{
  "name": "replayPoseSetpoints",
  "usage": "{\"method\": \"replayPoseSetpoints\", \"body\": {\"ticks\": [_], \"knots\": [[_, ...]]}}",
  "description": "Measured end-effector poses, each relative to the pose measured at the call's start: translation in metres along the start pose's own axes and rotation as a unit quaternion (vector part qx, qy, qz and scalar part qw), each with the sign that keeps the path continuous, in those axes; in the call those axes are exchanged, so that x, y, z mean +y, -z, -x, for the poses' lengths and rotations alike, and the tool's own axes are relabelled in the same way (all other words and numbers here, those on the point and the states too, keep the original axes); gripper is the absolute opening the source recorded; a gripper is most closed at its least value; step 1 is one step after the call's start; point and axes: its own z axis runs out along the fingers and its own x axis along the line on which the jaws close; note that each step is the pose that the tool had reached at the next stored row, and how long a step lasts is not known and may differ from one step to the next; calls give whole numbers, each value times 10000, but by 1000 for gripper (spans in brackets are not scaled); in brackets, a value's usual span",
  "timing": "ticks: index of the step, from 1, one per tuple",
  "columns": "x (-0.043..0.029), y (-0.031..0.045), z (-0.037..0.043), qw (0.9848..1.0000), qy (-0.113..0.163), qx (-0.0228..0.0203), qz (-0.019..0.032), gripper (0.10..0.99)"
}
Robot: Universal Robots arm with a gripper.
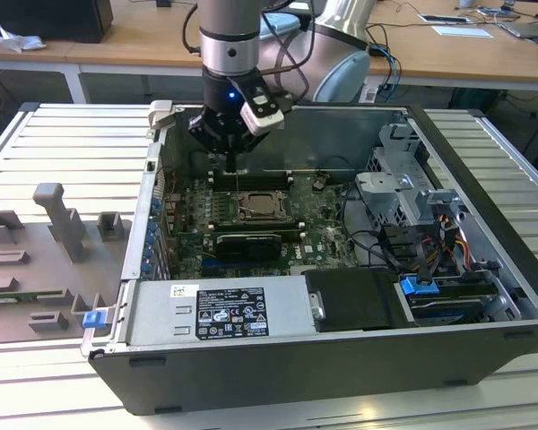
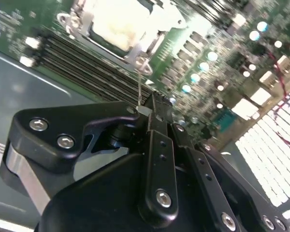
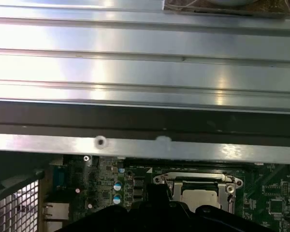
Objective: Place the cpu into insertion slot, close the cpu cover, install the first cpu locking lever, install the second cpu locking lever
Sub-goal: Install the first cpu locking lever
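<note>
The cpu lies flat in the insertion slot on the green board. Its pale metal top shows through the window of the cpu cover, which is folded down over it. A thin wire locking lever rises from the socket's corner to my gripper. The gripper hangs just behind the socket, toward the case's rear wall. Its fingers are pressed together on nothing, at the lever's free end.
Long black memory slots run between the socket and the case's rear wall. A black card sits in front of the socket. The drive cage and cables stand at the exterior view's right, grey fixtures at its left.
</note>
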Motion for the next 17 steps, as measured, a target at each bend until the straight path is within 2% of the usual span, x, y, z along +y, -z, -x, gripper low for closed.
{"method": "replayPoseSetpoints", "body": {"ticks": [3, 5, 6, 8, 11, 12, 16, 17], "knots": [[-4, -12, 112, 10000, 0, 3, -1, 106], [-6, -26, 225, 10000, 0, 9, -2, 106], [-7, -29, 252, 10000, 1, 10, -1, 106], [-8, -32, 259, 10000, 0, 9, 11, 106], [-8, -50, 271, 9999, -39, 0, 153, 106], [-8, -62, 278, 9998, -72, -2, 179, 106], [-11, -106, 293, 9997, -118, -3, 228, 106], [-10, -120, 294, 9995, -118, -7, 298, 106]]}}
